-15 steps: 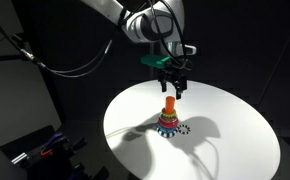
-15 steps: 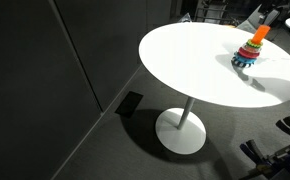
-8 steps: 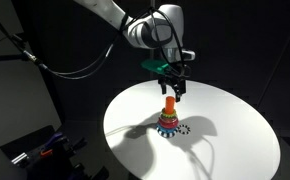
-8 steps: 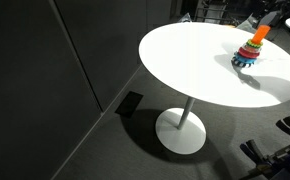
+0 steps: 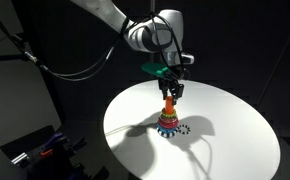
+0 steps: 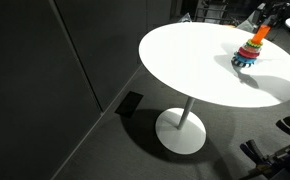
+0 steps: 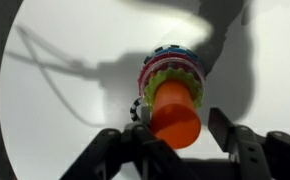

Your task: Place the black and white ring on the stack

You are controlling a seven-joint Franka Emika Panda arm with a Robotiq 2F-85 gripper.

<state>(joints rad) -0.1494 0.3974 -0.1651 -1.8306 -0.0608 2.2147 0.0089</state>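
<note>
Stack seen from above, end effector spread

The arm arches in from the upper edge in an exterior view, wrist bent downward, and the claw hangs vertical, its two fingers spread wide apart.

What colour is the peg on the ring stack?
The peg is orange, clearest in the wrist view.

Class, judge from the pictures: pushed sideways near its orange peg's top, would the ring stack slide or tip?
The stack would probably tip rather than slide: the orange peg stands tall over a small base. It looks like light plastic, so a nudge likely shifts it on the smooth table.
</note>
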